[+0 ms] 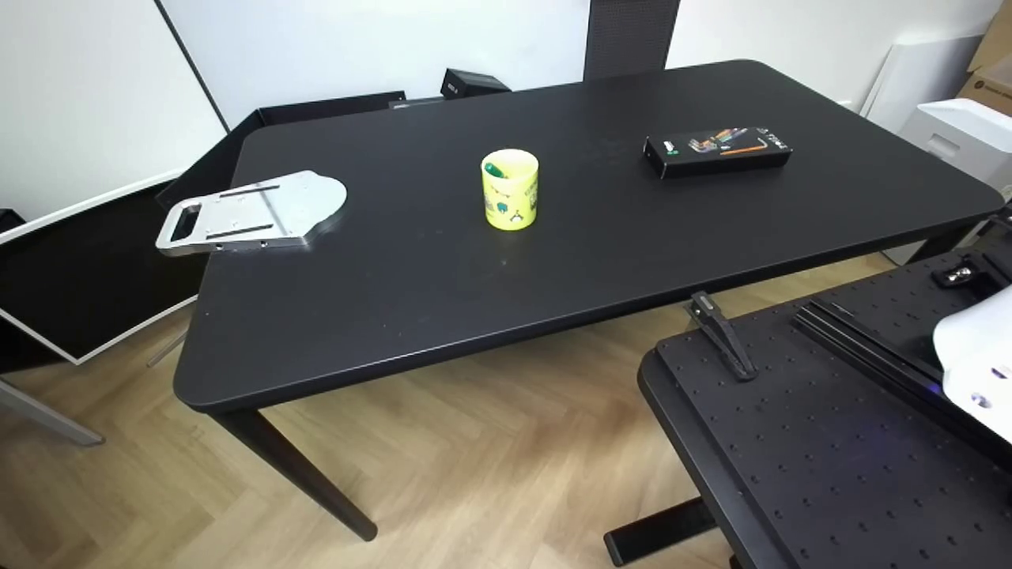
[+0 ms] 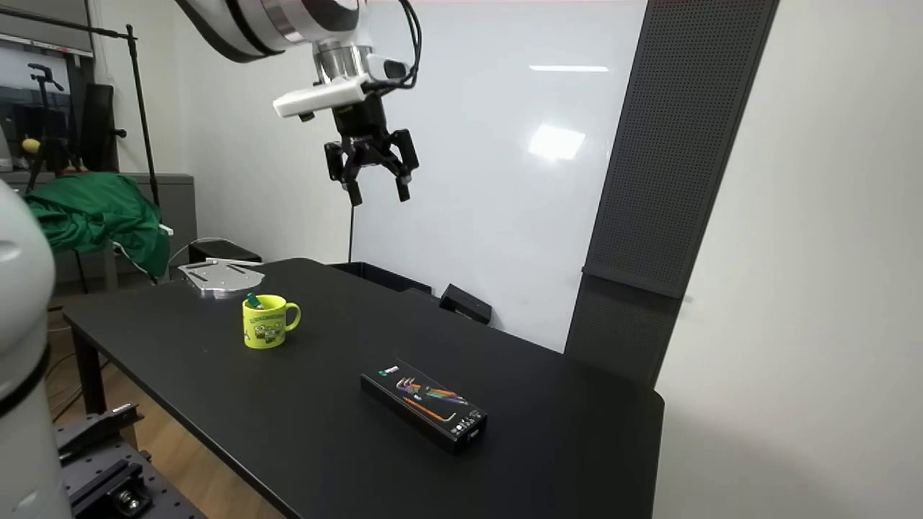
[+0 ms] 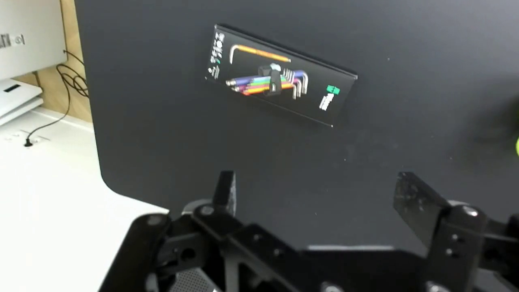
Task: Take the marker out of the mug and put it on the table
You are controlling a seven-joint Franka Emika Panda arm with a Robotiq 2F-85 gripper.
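Matte black and broad, the surface (image 1: 379, 308) carries the few things that matter here. Above it, in an exterior view, the arm (image 2: 303, 21) reaches in from the upper left. Next in size comes a silver metal plate (image 1: 257, 212), which appears to jut past the left edge in an exterior view and should need no attention. Over on the right lies a black box (image 1: 719, 154) printed with hex keys, well apart from the goal, though the wrist view looks down on it.

The pincer (image 2: 378, 192) hangs high in the air, its fingers (image 3: 419, 202) spread wide with nothing between them. I judge the step in hand to be the first reach, with no grasp yet begun. The next move calls for travel across to the mug (image 1: 511, 197), upright near the middle in an exterior view; in the wrist view only a little yellow-green shows at the right edge, probably the mug, so rightward there looks like the way.

Smallest is the marker (image 2: 253, 300), green, inside the mug and tilted toward the left of its rim, one end just poking out. The fingers will likely have to straddle that exposed end without catching the rim, close, draw it out along its lean, and lay it on the surface.
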